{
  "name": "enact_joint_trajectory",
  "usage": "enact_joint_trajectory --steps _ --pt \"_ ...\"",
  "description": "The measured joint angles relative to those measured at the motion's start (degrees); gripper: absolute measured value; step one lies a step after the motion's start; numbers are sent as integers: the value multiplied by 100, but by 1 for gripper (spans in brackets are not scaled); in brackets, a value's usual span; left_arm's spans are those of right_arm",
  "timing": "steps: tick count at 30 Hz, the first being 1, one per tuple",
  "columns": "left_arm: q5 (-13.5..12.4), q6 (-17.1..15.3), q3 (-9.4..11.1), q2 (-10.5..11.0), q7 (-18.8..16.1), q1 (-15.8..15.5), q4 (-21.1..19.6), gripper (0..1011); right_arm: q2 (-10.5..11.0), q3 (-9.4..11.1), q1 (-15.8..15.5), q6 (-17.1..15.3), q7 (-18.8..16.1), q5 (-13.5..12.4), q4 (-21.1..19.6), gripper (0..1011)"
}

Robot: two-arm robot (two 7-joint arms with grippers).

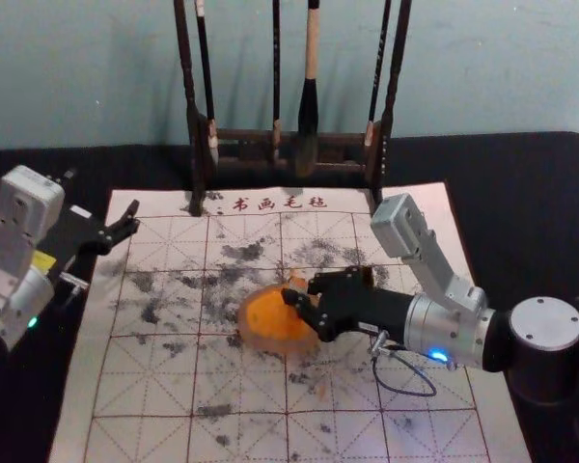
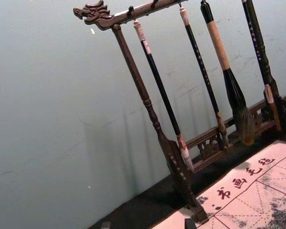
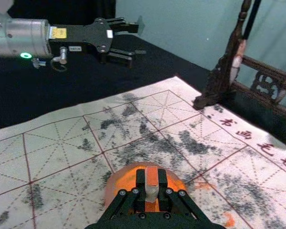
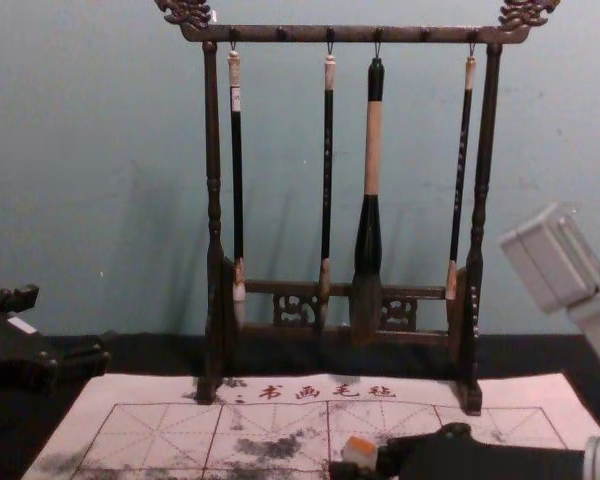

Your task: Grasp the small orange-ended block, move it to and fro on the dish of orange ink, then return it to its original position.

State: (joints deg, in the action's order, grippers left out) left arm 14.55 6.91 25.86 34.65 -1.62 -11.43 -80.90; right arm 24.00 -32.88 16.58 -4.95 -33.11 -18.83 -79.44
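My right gripper [image 1: 295, 288] is over the dish of orange ink [image 1: 266, 318], shut on the small block [image 1: 297, 277]. In the right wrist view, the right gripper [image 3: 151, 187] pinches the pale block [image 3: 152, 177], its orange end face showing, above the orange dish [image 3: 118, 181]. Whether the block touches the ink cannot be told. The chest view has the block [image 4: 360, 452] at the tips of the right gripper [image 4: 358, 461]. My left gripper [image 1: 122, 224] is parked open at the left edge of the mat; its open tips enter the left wrist view [image 2: 148, 224].
A dark wooden rack [image 1: 241, 145] with several hanging brushes stands behind the white gridded mat [image 1: 154, 386], close to the wall. Dark ink smudges mark the mat, and small orange spots [image 3: 229, 219] lie beside the dish. Black cloth [image 1: 502, 212] surrounds the mat.
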Motion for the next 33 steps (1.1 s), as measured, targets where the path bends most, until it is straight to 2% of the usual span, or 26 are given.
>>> enact_joint_trajectory --steps 9,19,26,33 --pt "0 0 0 0 0 0 0 1001 -44 -109 8 -12 -67 -36 -3 116" --pt "0 0 0 0 0 0 0 1001 -271 -229 225 21 -81 -20 288 116" --pt "0 0 0 0 0 0 0 1001 -413 -240 377 60 -20 20 521 116" --pt "0 0 0 0 0 0 0 1001 -447 -159 450 79 87 58 639 116"
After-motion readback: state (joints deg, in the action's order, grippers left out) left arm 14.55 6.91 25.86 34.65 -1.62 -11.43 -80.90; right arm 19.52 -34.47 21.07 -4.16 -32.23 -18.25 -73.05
